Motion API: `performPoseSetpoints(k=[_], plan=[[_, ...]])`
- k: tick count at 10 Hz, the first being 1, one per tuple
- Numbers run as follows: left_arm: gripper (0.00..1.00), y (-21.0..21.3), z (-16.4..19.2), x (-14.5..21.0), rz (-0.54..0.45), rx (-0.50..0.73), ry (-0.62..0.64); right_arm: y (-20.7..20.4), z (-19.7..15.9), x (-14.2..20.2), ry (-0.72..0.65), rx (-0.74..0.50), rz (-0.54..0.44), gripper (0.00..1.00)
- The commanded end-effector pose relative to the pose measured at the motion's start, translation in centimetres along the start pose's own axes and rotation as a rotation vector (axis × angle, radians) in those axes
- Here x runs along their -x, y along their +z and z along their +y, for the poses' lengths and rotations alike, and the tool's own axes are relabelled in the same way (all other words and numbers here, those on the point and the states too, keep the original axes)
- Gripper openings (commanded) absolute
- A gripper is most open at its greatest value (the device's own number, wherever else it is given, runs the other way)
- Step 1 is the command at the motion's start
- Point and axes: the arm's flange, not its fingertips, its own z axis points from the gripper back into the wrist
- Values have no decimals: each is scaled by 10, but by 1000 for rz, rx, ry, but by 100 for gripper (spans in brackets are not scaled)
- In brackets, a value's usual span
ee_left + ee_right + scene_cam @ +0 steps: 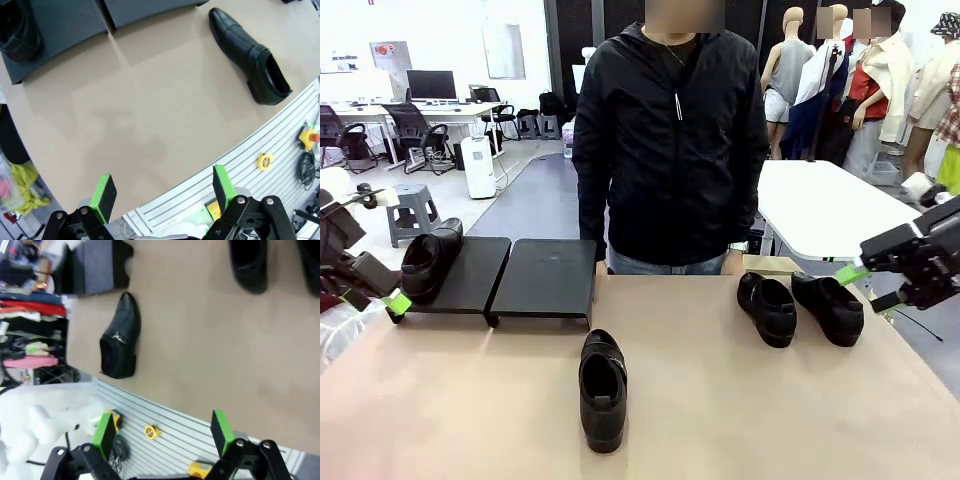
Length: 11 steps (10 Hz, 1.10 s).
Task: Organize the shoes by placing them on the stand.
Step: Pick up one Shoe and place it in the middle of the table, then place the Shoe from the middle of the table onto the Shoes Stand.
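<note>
While one shoe (430, 262) sits on the stand (545, 275) at 10 o'clock, three lie on the desk (720, 410), a loose shoe (603, 388) at 6 o'clock and a pair (767, 308) at 3 o'clock, left hand (162, 192) and right hand (162, 432) wide, empty.

Robotics lab inside open office hall. Far left: desks (380, 108) with monitor (431, 84), black office chairs (412, 125), grey stool (412, 210), white floor unit (478, 166). Far right: white table (820, 210). Near edge of tan counter (740, 400): ribbed metal panel (285, 130), yellow tape measure (265, 161), cables (305, 167).
</note>
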Motion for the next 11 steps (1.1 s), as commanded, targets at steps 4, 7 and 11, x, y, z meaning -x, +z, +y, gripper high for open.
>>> performPoseSetpoints(k=[4, 7, 11], plan=[[100, -3, -1, 3, -6, -8, 6, 29, 4, 15, -4, -77, -16, 100], [100, -3, -1, 3, -6, -8, 6, 29, 4, 15, -4, -77, -16, 100], [100, -3, -1, 3, -6, -8, 6, 29, 4, 15, -4, -77, -16, 100]])
